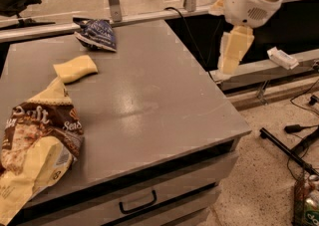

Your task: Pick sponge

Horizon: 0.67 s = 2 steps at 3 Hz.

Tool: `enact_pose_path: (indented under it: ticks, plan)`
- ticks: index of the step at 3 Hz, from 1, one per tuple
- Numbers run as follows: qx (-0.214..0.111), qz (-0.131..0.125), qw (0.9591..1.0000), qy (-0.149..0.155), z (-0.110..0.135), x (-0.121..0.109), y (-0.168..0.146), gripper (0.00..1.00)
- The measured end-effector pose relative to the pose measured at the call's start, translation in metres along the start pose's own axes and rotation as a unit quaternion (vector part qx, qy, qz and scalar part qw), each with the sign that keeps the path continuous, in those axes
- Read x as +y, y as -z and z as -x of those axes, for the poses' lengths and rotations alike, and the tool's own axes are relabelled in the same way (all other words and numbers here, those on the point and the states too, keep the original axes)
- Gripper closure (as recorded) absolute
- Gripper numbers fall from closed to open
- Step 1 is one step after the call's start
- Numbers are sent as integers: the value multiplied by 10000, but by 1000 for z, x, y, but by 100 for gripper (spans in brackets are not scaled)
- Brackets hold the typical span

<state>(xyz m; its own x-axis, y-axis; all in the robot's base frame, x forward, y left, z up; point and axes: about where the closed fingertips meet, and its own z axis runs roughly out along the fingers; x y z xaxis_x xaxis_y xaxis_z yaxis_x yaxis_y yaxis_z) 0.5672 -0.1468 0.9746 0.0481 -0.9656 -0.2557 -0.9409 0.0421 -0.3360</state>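
The sponge (75,68) is a small pale yellow foam block lying flat on the grey table (149,100), in its left rear part. My gripper (232,53) hangs from the white arm at the upper right, in the air just beyond the table's right edge. It is far to the right of the sponge and holds nothing that I can see.
A dark blue snack bag (97,35) lies at the table's rear, just behind the sponge. A big brown-and-yellow snack bag (35,145) lies at the front left. The table has drawers (137,202) below. Cables and a black bar (286,148) lie on the floor to the right.
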Motion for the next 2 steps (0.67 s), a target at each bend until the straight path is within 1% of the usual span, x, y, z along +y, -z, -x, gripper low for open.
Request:
enact_pose_path:
  ticks: [1, 2]
  plan:
    - [-517, 84, 9954, 796, 57, -52, -39, 0]
    - [-970, 239, 9851, 1396, 113, -83, -74, 0]
